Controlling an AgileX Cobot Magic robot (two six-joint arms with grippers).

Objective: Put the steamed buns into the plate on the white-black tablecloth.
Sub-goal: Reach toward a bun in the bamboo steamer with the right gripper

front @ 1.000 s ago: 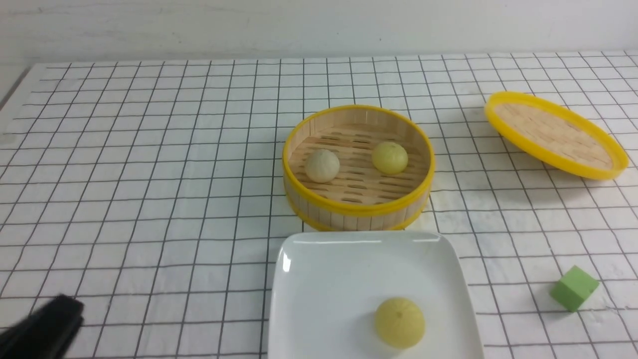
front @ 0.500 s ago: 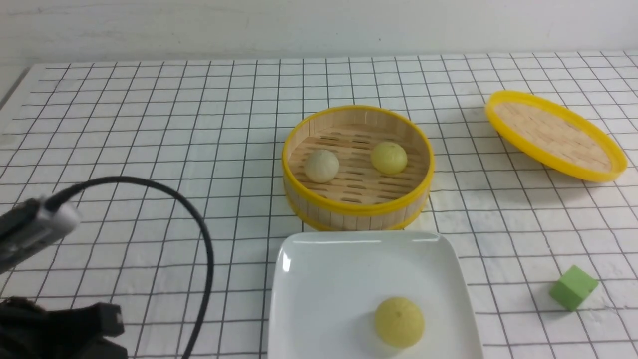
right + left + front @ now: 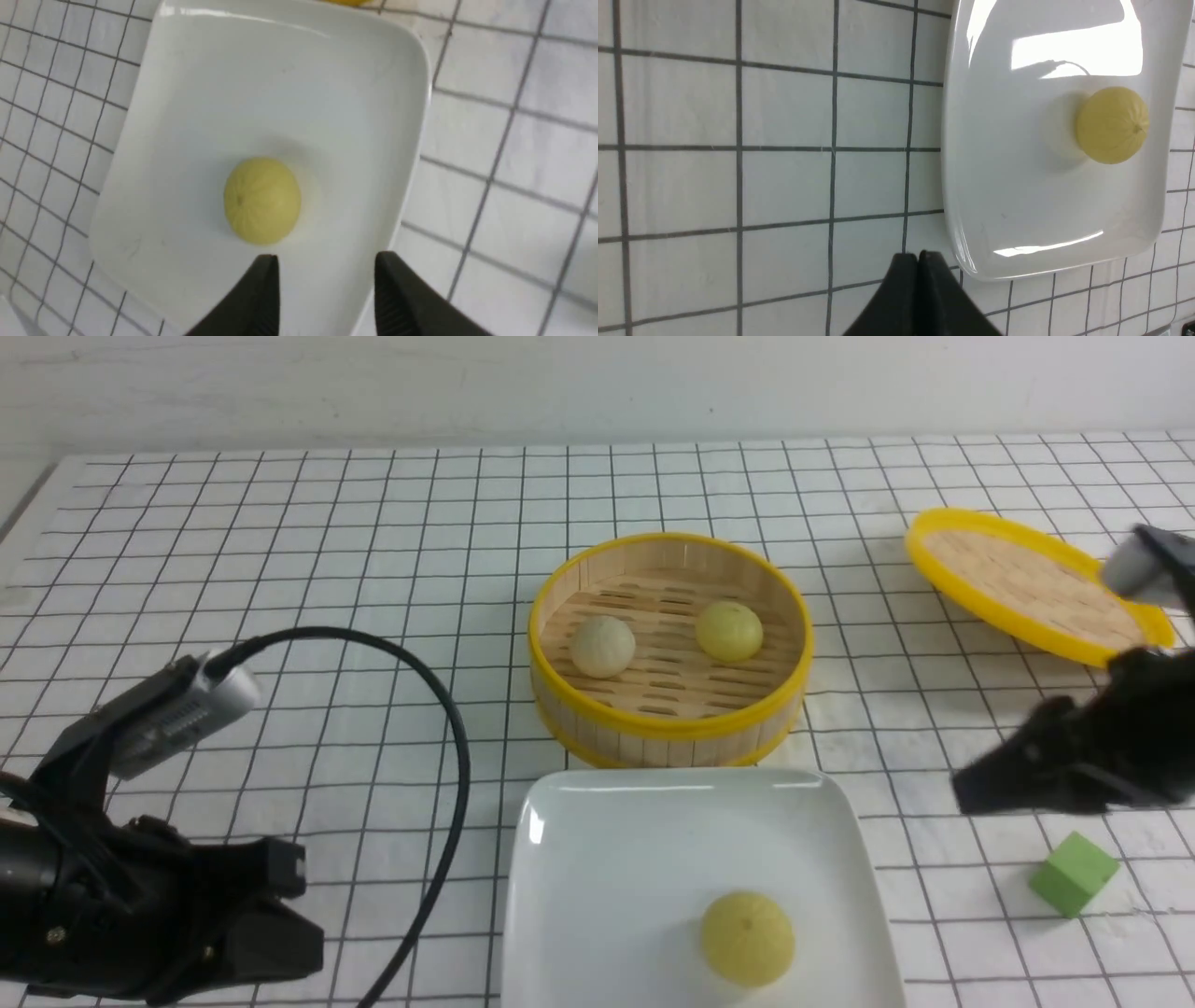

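Observation:
One pale yellow steamed bun (image 3: 747,938) (image 3: 1111,125) (image 3: 261,200) lies on the white square plate (image 3: 607,859) (image 3: 1017,196) (image 3: 233,93), near its middle. An off-white steamed bun (image 3: 603,646) and another yellow one (image 3: 729,630) sit in the bamboo steamer basket (image 3: 667,723) behind the plate. All rest on the white-black tablecloth (image 3: 280,569). My left gripper (image 3: 289,910) (image 3: 918,255) is shut and empty, just left of the plate. My right gripper (image 3: 966,791) (image 3: 327,261) is open and empty, hanging above the cloth right of the plate and pointing at it.
The yellow-rimmed woven lid (image 3: 1027,583) lies tilted at the back right, partly behind my right wrist. A green cube (image 3: 1074,875) sits on the cloth at the front right, under my right arm. The left arm's black cable (image 3: 439,700) loops over the cloth.
My left arm has come in from the bottom-left corner toward the plate. My right arm has entered from the right edge. The buns, plate, basket and lid have not moved.

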